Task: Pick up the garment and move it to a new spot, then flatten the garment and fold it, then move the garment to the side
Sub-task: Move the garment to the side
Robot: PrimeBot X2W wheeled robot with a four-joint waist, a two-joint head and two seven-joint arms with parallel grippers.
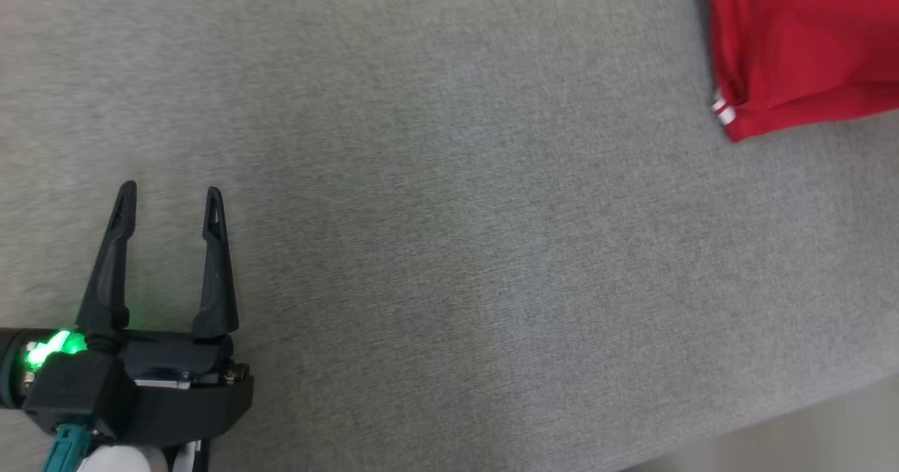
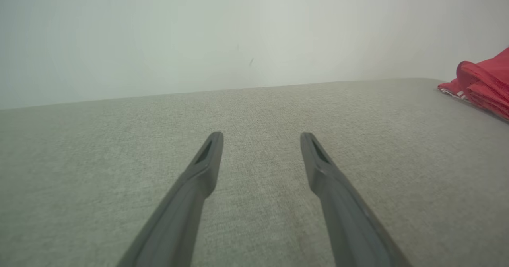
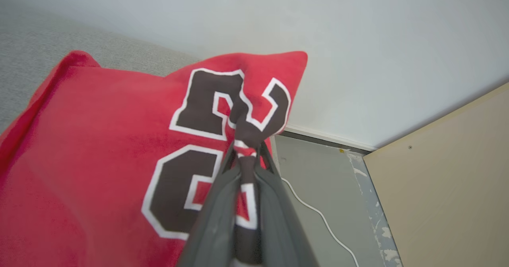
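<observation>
The right gripper (image 3: 246, 149) is clamped on a bunched fold of the red garment (image 3: 91, 140), right at its black-and-white numbers. The garment lies at the right side of the grey fabric surface (image 1: 449, 247). The left gripper (image 1: 171, 194) hovers over bare fabric, fingers spread, well apart from the garment.

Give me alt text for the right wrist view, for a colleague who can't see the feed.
The right end effector is shut on a pinch of a red jersey, gripping it at its black, white-outlined numerals. Behind it are a grey fabric surface, a pale wall, a grey floor and a white cable.
</observation>
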